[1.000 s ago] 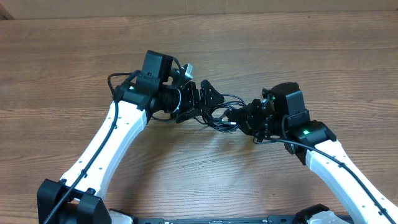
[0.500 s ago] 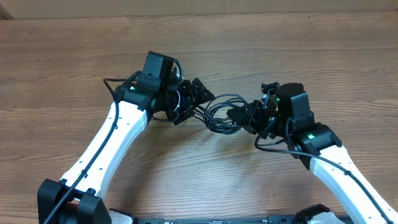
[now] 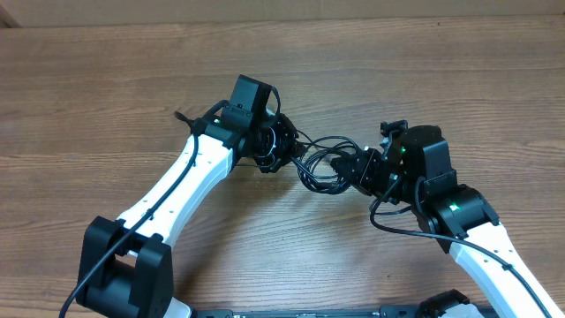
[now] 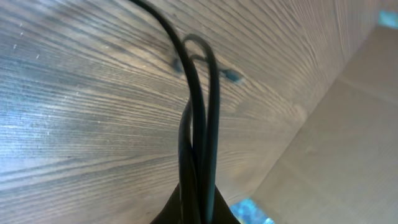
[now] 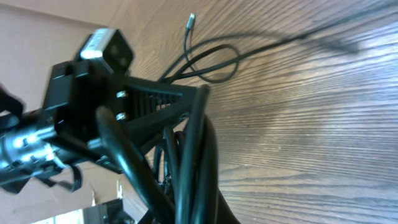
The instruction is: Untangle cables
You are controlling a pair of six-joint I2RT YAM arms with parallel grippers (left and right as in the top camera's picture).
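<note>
Black cables [image 3: 322, 163]: a tangled bunch of thin cords is hanging looped between the left gripper [image 3: 284, 152] and the right gripper [image 3: 356, 168], over the middle of the table [image 3: 106, 88]. From overhead you cannot tell whether the loops are touching the wood.

Left grip: the left gripper is clenching on the left end of the bunch. In your left wrist view, several strands are running out together from between its closed tips at the bottom edge. They are rising side by side and curving over into a narrow loop against the wood grain.

Right grip: the right gripper is clamping the right end of the same bunch. In your right wrist view, thick-looking strands are climbing from the bottom edge straight toward the ribbed fingers of the left gripper, which is sitting just beyond them.

Silver-tipped plug [image 5: 191, 18]: it is hanging in the air by the left gripper, at the end of a thin cord that is forming a loop there. A further strand is trailing off to the right across the grain.

Arms: both white arms are reaching in from the near edge, and their grippers are facing each other, close but apart.

Tan board [image 4: 348, 124]: it is standing along the table's far edge.
</note>
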